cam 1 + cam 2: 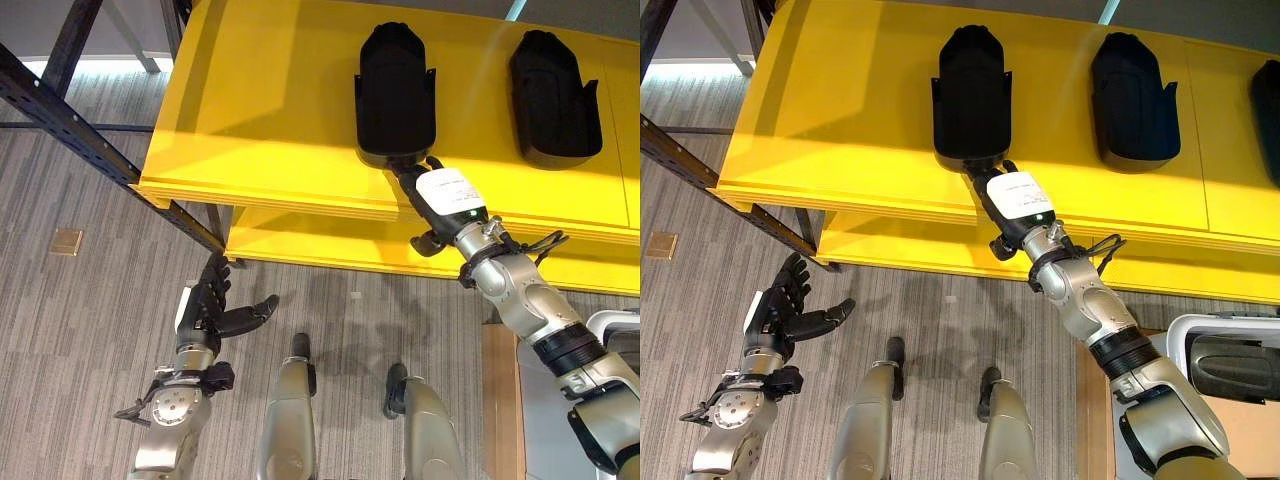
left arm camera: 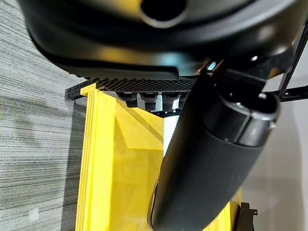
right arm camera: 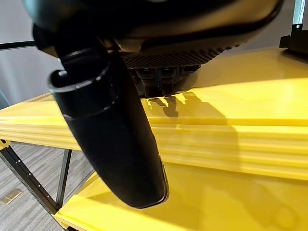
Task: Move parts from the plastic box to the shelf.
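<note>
Two black moulded parts lie on the yellow shelf's (image 1: 250,120) top level, one on the left (image 1: 396,90) and one on the right (image 1: 553,95). A third part (image 1: 1268,110) shows at the right edge of the right eye view. My right hand (image 1: 440,195) reaches over the shelf's front edge. Its straight fingers touch the near end of the left part, and its thumb (image 3: 113,134) hangs free below the edge. My left hand (image 1: 205,310) is held low over the carpet in front of the shelf, open and holding nothing. The plastic box (image 1: 1200,325) stands at the lower right with a dark part (image 1: 1235,368) in it.
The shelf has a lower yellow level (image 1: 300,245) under the top one. A black metal frame (image 1: 60,110) runs along the shelf's left side. A brown surface (image 1: 500,400) lies under the box. A small brass plate (image 1: 67,241) is set in the carpet.
</note>
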### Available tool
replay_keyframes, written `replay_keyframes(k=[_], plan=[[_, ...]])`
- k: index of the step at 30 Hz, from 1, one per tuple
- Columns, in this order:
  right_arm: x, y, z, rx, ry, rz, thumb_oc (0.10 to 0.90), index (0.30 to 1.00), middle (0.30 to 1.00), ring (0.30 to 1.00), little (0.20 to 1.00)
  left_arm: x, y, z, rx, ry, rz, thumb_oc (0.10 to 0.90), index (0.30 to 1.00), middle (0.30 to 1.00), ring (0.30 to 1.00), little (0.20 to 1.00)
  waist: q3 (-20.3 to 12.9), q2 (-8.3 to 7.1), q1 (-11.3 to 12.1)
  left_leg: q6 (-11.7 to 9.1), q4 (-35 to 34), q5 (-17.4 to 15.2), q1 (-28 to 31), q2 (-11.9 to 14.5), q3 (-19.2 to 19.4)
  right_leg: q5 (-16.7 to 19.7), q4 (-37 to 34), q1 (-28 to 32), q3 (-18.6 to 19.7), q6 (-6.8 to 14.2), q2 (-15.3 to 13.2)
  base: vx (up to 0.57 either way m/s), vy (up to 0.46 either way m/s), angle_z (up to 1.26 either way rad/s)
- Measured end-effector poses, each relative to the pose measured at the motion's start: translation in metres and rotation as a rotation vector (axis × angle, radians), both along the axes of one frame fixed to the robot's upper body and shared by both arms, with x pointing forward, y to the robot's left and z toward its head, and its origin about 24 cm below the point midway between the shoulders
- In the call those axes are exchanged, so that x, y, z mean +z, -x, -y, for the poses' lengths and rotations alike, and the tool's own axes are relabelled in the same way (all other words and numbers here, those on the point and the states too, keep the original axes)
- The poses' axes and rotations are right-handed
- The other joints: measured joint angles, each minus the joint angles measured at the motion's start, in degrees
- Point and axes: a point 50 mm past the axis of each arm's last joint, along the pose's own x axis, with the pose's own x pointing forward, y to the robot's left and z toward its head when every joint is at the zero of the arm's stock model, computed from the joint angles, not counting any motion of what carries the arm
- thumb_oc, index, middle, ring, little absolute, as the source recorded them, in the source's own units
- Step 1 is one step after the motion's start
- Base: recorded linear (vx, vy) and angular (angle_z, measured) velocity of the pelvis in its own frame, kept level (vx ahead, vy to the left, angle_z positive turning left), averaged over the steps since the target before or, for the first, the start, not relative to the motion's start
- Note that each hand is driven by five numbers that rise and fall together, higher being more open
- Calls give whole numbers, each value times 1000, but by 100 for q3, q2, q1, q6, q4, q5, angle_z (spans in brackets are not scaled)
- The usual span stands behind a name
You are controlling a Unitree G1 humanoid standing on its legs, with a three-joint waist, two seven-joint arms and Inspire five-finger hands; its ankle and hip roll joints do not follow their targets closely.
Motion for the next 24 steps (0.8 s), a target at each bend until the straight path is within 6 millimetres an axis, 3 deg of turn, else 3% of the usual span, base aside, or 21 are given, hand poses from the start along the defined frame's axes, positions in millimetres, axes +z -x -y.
replay_keyframes(k=[24], plan=[[6,-6,-4,-4,-55,0,900,1000,1000,1000,1000,0,0,-1,5,0,2,900,1000,1000,1000,1000,0,1,27,3,10,-15,-12,0,11,0,-11,-11,3,1,-5,0,0,0]])
